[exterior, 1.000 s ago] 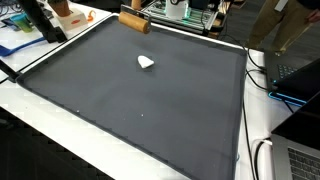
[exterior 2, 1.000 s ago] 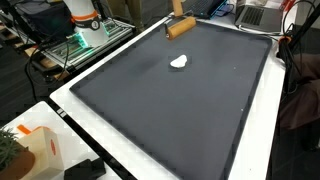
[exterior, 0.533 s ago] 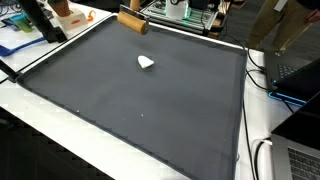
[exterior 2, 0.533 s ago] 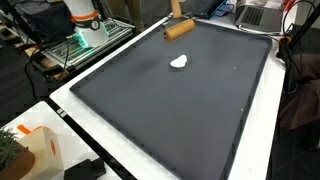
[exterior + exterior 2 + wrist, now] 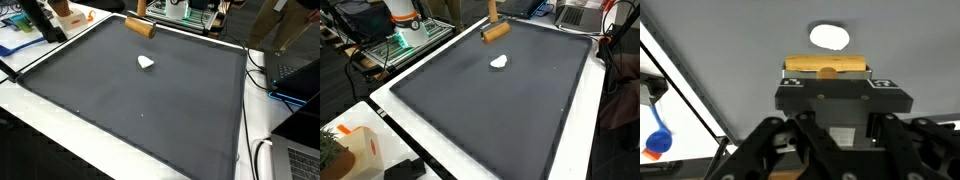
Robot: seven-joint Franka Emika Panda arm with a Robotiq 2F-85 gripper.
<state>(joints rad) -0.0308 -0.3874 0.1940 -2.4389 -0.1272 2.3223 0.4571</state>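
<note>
The jaws are closed on the wooden handle of a roller, whose tan wooden cylinder lies crosswise beyond them in the wrist view. In both exterior views the roller (image 5: 140, 27) is at the far edge of the dark grey rectangular mat (image 5: 140, 110) that covers most of the white table (image 5: 40, 115), held a little askew to that edge. It hangs well clear of the mat. A small white rounded lump (image 5: 146, 63) lies nearer on the mat, apart from the roller (image 5: 496, 32), and shows just beyond it in the wrist view. The roller looks like wood with a metal frame, so it is probably light, stiff and hard, with no give under pressure and little risk of damage. Its handle appears smooth, so it may slide or twist if pinched near an end. The safest hold seems to be square on two opposite sides of the handle, so that its weight sits evenly between the jaws and it cannot swing. The lump looks smaller and rounder, and likely harder to pinch cleanly
</note>
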